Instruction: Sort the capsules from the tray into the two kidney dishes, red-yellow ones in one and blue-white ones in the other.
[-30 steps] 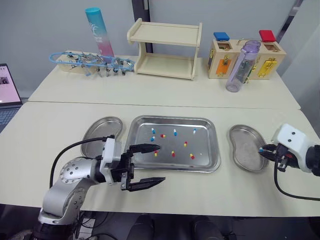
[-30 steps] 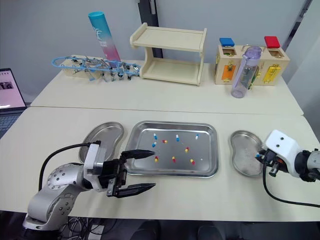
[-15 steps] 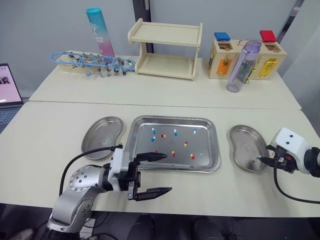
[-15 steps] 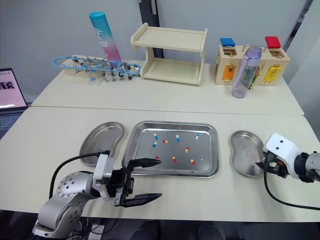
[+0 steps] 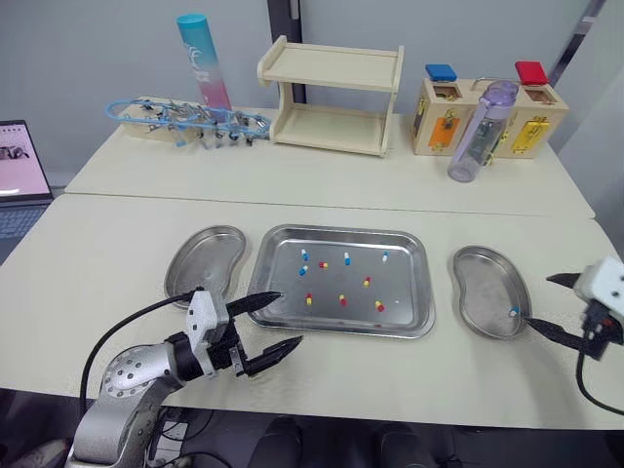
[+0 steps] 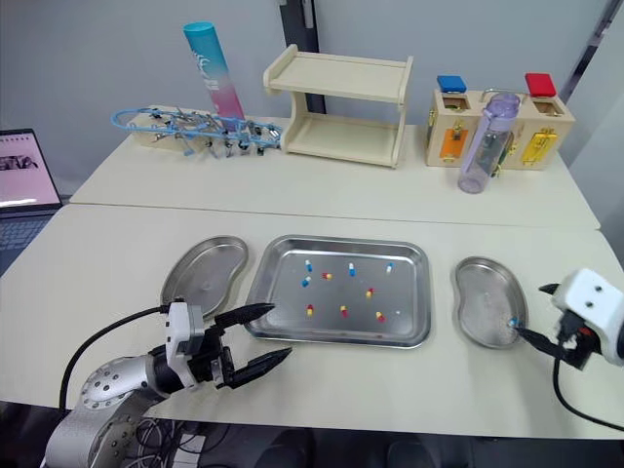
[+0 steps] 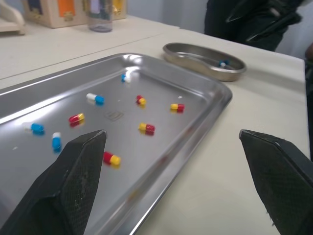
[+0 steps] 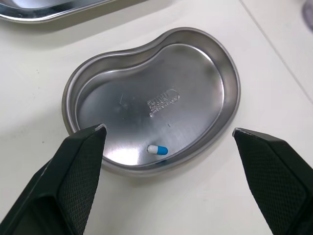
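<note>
Since one blue-white capsule (image 8: 157, 150) already lies in the right kidney dish (image 5: 487, 283), near its front rim, sorting looks barely begun: the left kidney dish (image 5: 205, 258) is bare and about nine capsules lie scattered in the tray (image 5: 336, 231). The right gripper (image 5: 538, 300) hangs just beside its dish, jaws wide and empty. The left gripper (image 5: 291, 317), jaws also wide, hovers at the tray's front-left corner (drawing back from the tray). The nearest red-yellow capsule (image 5: 309, 299), small, glossy and two-toned, calls for a forward reach and a fine pinch.

Shiny brushed-metal tray (image 5: 414, 283), polished metal kidney dish (image 8: 230, 83), glossy capsules (image 7: 110, 158), matt tabletop (image 5: 97, 253)
</note>
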`<state>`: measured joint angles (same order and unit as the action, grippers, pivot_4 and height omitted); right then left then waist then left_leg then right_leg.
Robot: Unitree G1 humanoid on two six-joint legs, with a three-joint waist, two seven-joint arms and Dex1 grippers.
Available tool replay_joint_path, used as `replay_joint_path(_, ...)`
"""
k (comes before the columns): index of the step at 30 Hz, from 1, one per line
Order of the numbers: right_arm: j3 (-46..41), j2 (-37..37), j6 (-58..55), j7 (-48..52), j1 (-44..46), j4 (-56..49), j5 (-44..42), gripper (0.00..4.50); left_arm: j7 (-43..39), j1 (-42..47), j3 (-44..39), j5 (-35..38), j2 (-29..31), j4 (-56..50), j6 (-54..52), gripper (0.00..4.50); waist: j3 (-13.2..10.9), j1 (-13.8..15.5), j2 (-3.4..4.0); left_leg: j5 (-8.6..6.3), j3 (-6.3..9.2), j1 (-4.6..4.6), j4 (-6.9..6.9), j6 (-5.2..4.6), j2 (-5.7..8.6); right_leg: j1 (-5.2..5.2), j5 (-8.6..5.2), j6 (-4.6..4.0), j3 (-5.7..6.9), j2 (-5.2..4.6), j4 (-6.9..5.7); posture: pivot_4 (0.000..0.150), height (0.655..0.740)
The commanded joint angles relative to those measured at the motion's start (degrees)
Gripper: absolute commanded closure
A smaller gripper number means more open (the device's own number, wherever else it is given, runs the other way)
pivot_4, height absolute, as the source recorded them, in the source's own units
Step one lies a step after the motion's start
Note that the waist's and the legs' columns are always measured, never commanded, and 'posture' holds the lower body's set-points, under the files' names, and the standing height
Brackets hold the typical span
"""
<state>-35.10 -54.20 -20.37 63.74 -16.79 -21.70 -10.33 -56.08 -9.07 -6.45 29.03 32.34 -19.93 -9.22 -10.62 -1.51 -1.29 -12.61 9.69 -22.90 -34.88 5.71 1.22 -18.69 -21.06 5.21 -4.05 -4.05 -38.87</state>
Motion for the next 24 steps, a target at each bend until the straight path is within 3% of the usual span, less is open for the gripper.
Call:
replay_joint_path(1, -7.22, 0.93, 5.77, 3.93, -4.66, 1.01, -2.34, 0.12, 4.99, -1.01, -7.2, -0.69, 2.11, 0.65, -1.06, 0.0, 0.0, -0.03, 0.0, 0.0, 0.0, 0.03, 0.0, 0.0, -0.01, 0.02, 0.0, 0.0, 0.01, 0.0, -0.01, 0.15, 0.74)
replay_joint_path(11, -10.07, -0.32, 8.87, 8.57, -11.38, 6.07, -4.24, 0.12, 5.19, -5.95, -27.31, -1.47, 12.78, 15.27, -1.8, 0.0, 0.0, -0.44, 0.0, -0.01, -0.06, 0.09, 0.02, -0.01, -0.04, 0.02, -0.01, -0.01, -0.03, 0.0, 0.0, 0.15, 0.74)
replay_joint_path(13, -9.84, -1.67, 8.6, 9.62, -11.38, 9.42, -4.38, 0.12, 1.18, -7.58, -31.15, -2.84, 16.38, 24.9, 0.77, 0.0, 0.0, -0.38, -0.01, -0.01, -0.06, 0.09, 0.02, -0.01, -0.04, 0.03, -0.01, -0.01, -0.03, 0.0, 0.01, 0.15, 0.74)
replay_joint_path(18, -8.26, -3.43, 10.48, 10.35, -11.03, 14.79, -3.74, 0.04, -0.82, -7.67, -31.86, -4.45, 18.05, 33.57, 4.26, 0.0, 0.0, -0.39, -0.01, -0.03, -0.09, 0.08, 0.09, -0.02, -0.02, -0.01, -0.02, -0.03, -0.03, -0.04, 0.07, 0.15, 0.74)
replay_joint_path(24, -6.34, -5.14, 13.35, 10.09, -8.81, 19.11, -3.26, 0.04, 0.26, -7.96, -31.75, -4.4, 16.5, 31.82, 3.93, 0.0, 0.0, -0.3, -0.03, -0.03, -0.09, 0.07, 0.08, -0.02, -0.04, 0.0, -0.02, -0.03, -0.01, -0.05, 0.06, 0.15, 0.74)
